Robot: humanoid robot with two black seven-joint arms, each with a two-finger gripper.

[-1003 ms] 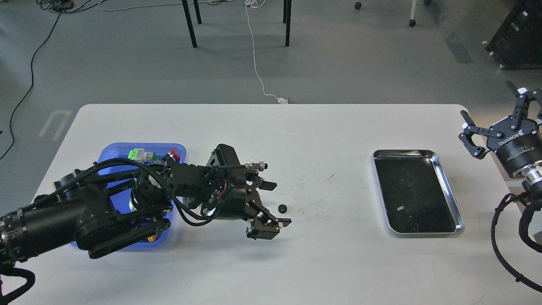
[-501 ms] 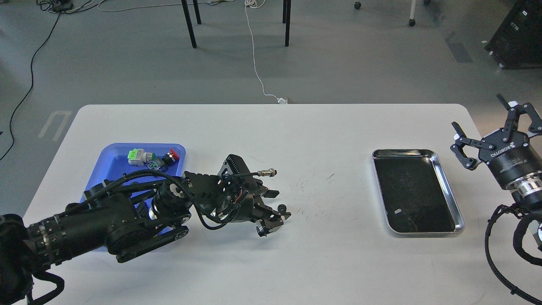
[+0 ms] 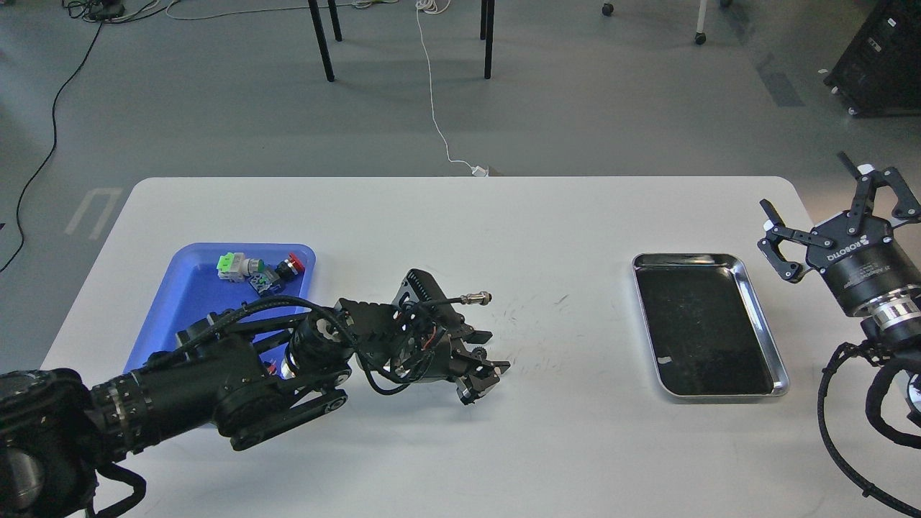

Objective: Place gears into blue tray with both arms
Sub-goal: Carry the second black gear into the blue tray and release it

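One small black gear (image 3: 477, 352) lies on the white table in the head view, hard to pick out against the black fingers around it. My left gripper (image 3: 489, 352) is low over the table, open, with one finger on each side of the gear. The blue tray (image 3: 194, 295) sits at the left, partly covered by my left arm. My right gripper (image 3: 804, 183) hangs open and empty above the table's right edge, far from the gear.
Coloured push-button switches (image 3: 259, 269) lie in the blue tray's far end. A shiny steel tray (image 3: 709, 257) with a dark bottom stands at the right. Chair legs and cables are on the floor beyond the table.
My left gripper has moved right and down until its fingers straddle the gear, and the gap between them has narrowed. The right gripper drifted slightly left.
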